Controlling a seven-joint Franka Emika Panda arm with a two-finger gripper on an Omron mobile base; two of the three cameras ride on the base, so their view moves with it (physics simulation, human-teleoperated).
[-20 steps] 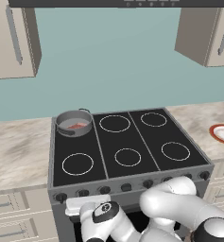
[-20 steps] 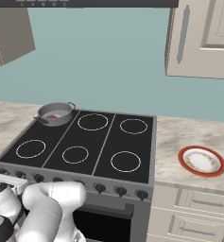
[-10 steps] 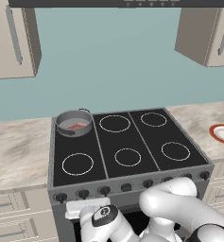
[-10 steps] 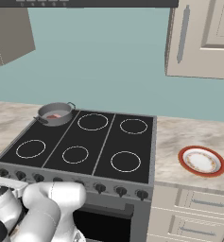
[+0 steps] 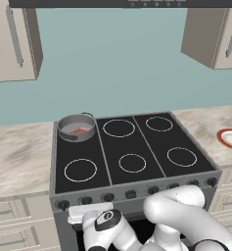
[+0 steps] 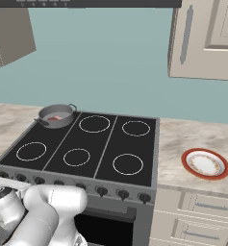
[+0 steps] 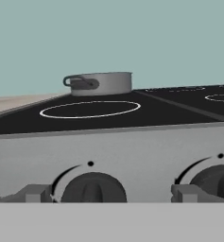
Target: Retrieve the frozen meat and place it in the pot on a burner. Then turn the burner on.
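Looking along the hand view, I have the stove's front panel close up, with one dark knob (image 7: 93, 187) squarely between my two finger tips (image 7: 36, 193), which stand wide apart and grip nothing. A second knob (image 7: 217, 182) sits just past the other tip, near the right edge. The gripper (image 7: 111, 194) is level with the knob row and slightly short of it; I cannot tell whether either tip touches the panel.

From the left base view, the pot (image 5: 77, 127) stands on the back left burner (image 5: 78, 139) of the black glass cooktop (image 5: 137, 147), its thin loop handle toward the back. The frozen meat (image 5: 80, 131) lies inside it, a reddish-pink patch on the pale floor of the pot. The other five zones carry white rings, the front left ring (image 5: 80, 169) being the one nearest my hand. My arm (image 5: 176, 215) is folded low in front of the oven, its wrist below the left end of the knob row (image 5: 132, 193).

Off to the right, a red-rimmed white plate (image 6: 205, 163) rests on the marbled counter (image 6: 183, 139), well apart from the cooktop.
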